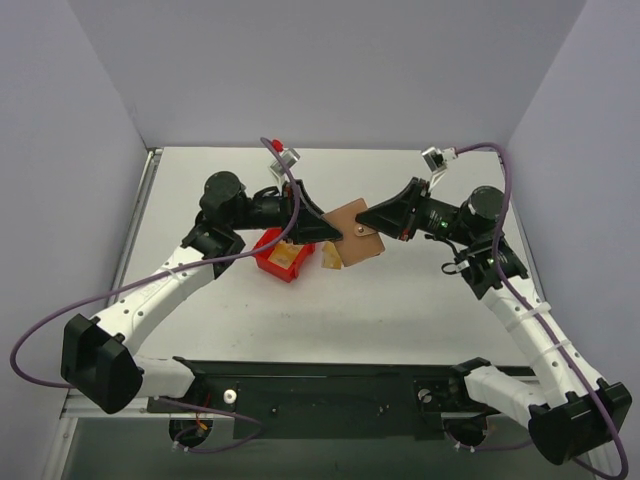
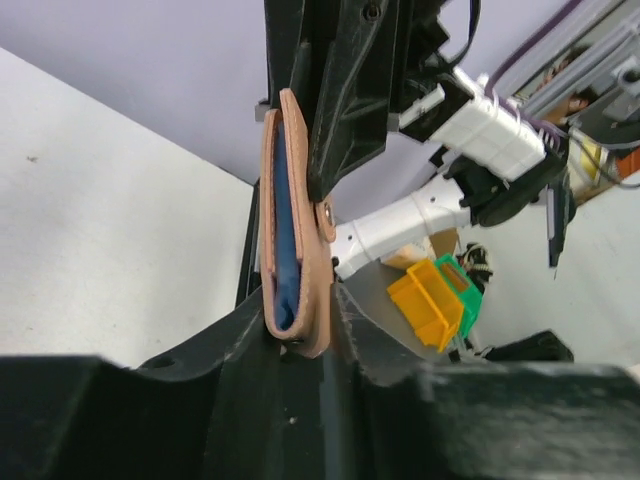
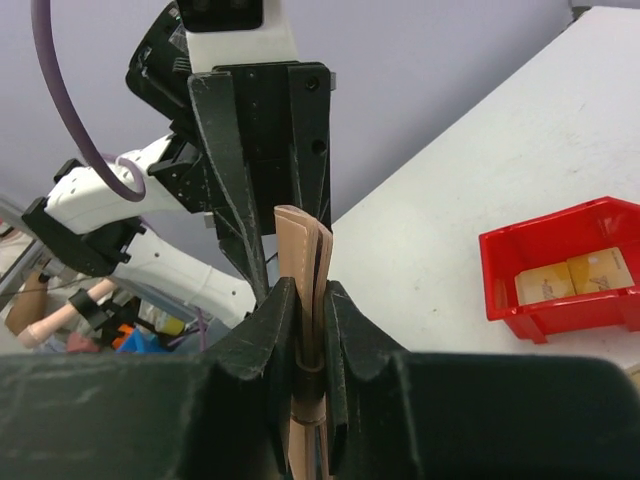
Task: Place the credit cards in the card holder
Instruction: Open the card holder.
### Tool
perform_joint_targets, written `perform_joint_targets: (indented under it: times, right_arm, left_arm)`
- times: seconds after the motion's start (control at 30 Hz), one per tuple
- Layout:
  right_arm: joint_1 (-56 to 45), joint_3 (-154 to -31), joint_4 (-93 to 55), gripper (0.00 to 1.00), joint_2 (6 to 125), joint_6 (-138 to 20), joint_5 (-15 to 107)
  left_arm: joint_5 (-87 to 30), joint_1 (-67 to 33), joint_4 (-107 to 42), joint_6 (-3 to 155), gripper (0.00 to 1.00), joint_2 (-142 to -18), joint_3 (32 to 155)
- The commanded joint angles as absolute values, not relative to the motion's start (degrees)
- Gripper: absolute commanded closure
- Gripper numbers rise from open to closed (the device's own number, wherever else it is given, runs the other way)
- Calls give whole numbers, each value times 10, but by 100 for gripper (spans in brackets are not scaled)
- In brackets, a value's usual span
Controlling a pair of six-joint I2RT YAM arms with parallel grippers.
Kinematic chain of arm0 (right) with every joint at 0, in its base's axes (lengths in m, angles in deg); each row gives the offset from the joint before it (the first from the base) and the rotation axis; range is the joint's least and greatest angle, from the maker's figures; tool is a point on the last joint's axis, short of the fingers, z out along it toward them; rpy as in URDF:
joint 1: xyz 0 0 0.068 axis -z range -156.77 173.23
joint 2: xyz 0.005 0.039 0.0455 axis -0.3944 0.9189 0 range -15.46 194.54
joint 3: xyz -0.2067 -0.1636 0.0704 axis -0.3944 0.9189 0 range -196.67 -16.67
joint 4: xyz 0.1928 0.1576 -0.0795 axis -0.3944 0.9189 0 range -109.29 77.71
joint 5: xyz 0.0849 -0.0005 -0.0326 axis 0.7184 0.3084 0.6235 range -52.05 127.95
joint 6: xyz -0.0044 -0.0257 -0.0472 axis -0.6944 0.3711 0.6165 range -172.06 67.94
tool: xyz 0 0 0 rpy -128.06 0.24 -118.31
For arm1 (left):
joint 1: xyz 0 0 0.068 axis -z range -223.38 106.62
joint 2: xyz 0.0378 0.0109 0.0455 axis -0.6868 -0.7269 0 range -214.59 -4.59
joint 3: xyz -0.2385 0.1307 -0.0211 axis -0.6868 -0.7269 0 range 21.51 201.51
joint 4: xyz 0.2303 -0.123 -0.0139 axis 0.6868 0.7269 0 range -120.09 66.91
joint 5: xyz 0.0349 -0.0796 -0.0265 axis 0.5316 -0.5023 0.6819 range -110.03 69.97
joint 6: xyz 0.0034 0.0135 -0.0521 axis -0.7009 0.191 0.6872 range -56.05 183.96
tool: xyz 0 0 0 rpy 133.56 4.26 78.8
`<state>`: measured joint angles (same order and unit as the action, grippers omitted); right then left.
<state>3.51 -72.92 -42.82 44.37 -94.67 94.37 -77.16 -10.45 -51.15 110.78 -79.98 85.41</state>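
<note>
While both arms reach toward mid-table in the top view, the card holder [image 1: 348, 222] hangs between them, off the table [image 1: 400, 300], its brown face up. The left gripper [image 1: 333, 232] is opening around its left edge and the right gripper [image 1: 367, 229] pinches its right edge. A red bin [image 1: 268, 245] sits on the table just beside the left gripper, with gold-yellow showing inside. A gold piece [image 1: 331, 257] lies just below the holder, next to the bin. It is probably a credit card, but too small to be sure.

Left wrist view: the card holder [image 2: 308, 260] is edge-on and upright, its leaves slightly parted with blue lining between them. The left gripper [image 2: 300, 320] is opening its jaws at the near edge. The right gripper [image 2: 305, 180] clamps the far edge from above. A yellow bin [image 2: 425, 300] and a green bin [image 2: 462, 285] stand in the background.

Right wrist view: the card holder [image 3: 298, 250] is again edge-on, with tan layers showing. The right gripper [image 3: 305, 300] has its jaws shut tight on it, and the left gripper [image 3: 285, 215] is opening at the opposite edge. The red bin [image 3: 540, 320] is off to the right, with two credit cards [image 3: 575, 275] lying flat side by side inside it.
</note>
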Motion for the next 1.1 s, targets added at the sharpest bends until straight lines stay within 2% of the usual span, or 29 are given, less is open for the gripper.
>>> perform_joint_targets:
  times: [0.0,0.07,0.13,0.47,0.83,0.9,1.07]
  right_arm:
    - [28,-682,-517,100,408,-996,860]
    - [28,-668,-548,100,398,-1014,826]
    - [28,-654,-572,100,392,-1034,789]
    - [18,-632,-668,100,417,-1114,757]
    - [-12,-633,-684,100,442,-1118,756]
    - [-14,-634,-684,100,444,-1116,755]
    - [-22,-642,-675,100,450,-1108,759]
  left_arm:
    - [-730,-111,-610,1139,59,-774,837]
    - [-709,-111,-648,1155,50,-766,819]
    - [-690,-111,-685,1180,47,-760,800]
    - [-616,-109,-756,1228,46,-745,737]
    - [-590,-109,-789,1247,47,-750,727]
    - [-589,-109,-789,1247,49,-749,726]
    - [-586,-109,-790,1246,70,-749,724]
